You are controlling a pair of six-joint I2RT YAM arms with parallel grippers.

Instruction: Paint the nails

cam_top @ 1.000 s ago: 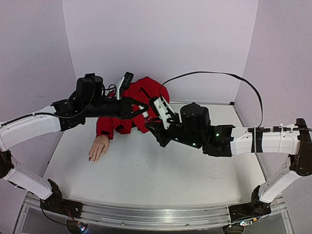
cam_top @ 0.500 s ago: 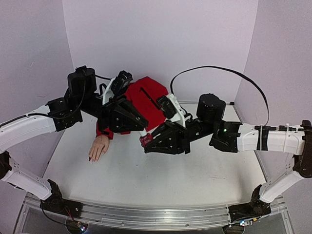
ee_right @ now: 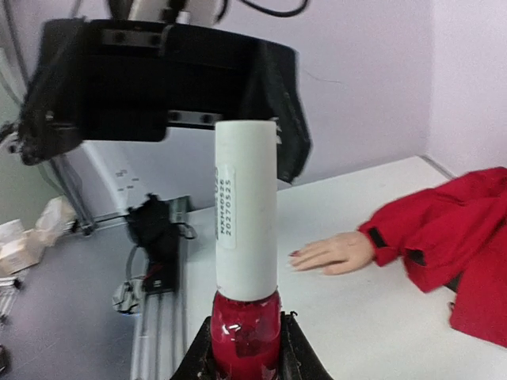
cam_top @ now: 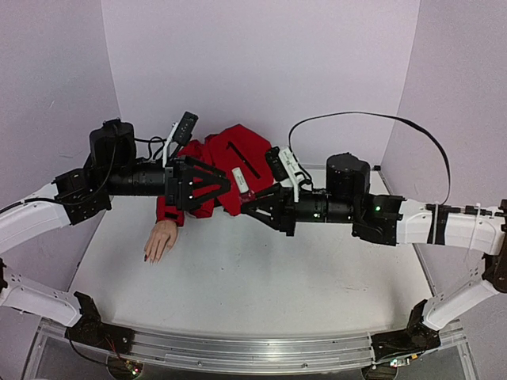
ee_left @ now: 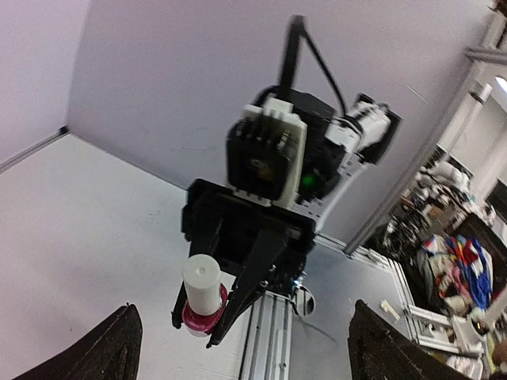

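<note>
Your left gripper [cam_top: 223, 184] hangs in the air at the middle left of the top view. Its two fingers are spread wide, with nothing between them. Below it, at the lower left, the mannequin hand [cam_top: 161, 239] lies flat on the white table [cam_top: 277, 285], fingers pointing down the frame. The nails [cam_top: 149, 256] at its tips look dark, but they are too small to tell more. A red sleeve [cam_top: 230, 158] runs up from the wrist. Just right of the left gripper, the polish bottle [ee_right: 245, 237] is up in the air, apart from the hand. Your right gripper [ee_right: 245, 347] squeezes its red bottom tight, and the white cap points at the left gripper.
</note>
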